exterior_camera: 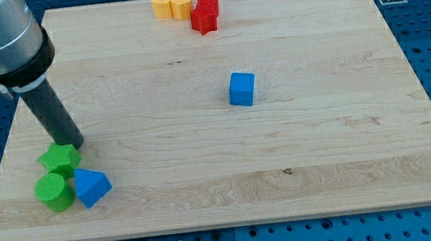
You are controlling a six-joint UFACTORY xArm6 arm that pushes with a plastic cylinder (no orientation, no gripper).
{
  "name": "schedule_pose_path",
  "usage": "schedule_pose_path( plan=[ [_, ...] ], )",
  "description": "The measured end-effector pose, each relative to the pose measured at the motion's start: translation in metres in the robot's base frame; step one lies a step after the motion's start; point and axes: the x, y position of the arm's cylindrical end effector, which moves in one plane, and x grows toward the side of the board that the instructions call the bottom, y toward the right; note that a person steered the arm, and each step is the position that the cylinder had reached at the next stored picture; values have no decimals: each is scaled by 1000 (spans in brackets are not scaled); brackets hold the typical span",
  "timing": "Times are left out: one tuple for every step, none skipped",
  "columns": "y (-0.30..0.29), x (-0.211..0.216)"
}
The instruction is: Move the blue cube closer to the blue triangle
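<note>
The blue cube [242, 88] sits near the middle of the wooden board, slightly to the view's right. The blue triangle [91, 186] lies near the view's bottom left corner. My tip [74, 144] is at the view's left, just above the green star-shaped block [60, 159] and above the blue triangle. It is far to the left of the blue cube.
A green cylinder [53, 191] touches the blue triangle's left side, below the green star block. At the view's top are two yellow blocks [171, 4] and two red blocks [205, 12] in a cluster. The wooden board [324, 165] lies on a blue pegboard.
</note>
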Motion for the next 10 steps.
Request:
schedule_pose_path(
  plan=[
    [-1, 4],
    [7, -24],
    [47, -71],
    [106, -115],
    [178, -144],
    [245, -136],
    [285, -92],
    [300, -68],
    [293, -66],
    [256, -66]
  ],
)
